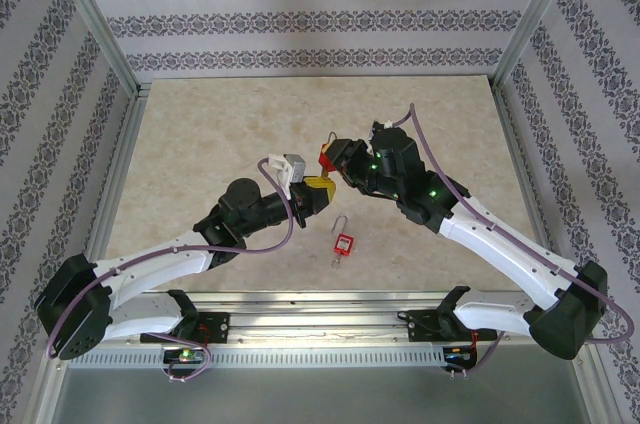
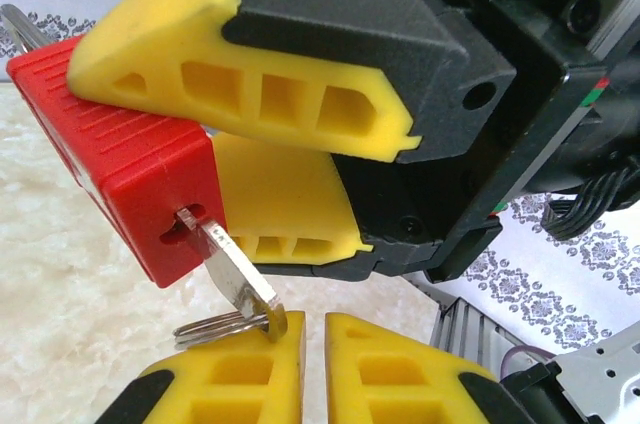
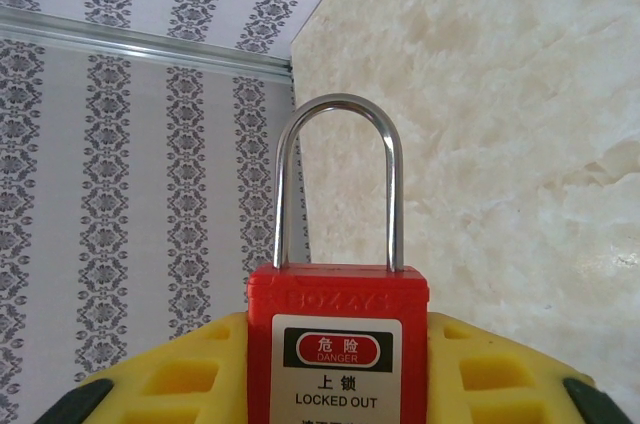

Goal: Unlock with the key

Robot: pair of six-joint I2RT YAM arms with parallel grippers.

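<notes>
My right gripper (image 3: 338, 344) is shut on a red padlock (image 3: 338, 289) labelled "LOCKED OUT", holding it above the table. Its silver shackle (image 3: 340, 114) is closed. In the left wrist view the same padlock (image 2: 130, 164) sits between the right arm's yellow fingers (image 2: 250, 94). A flat silver key (image 2: 232, 274) sticks out of its keyhole, with a split ring (image 2: 212, 329) on its head. My left gripper (image 2: 315, 334) is just below, its jaws nearly together with nothing between them. The key's head rests against the tip of the left finger (image 2: 270, 354). From above, both grippers (image 1: 318, 189) (image 1: 338, 162) meet mid-table.
A second small red padlock (image 1: 344, 244) with a thin shackle lies on the marble table (image 1: 220, 124) just in front of the grippers. Patterned walls and aluminium posts (image 1: 100, 24) enclose the table on three sides.
</notes>
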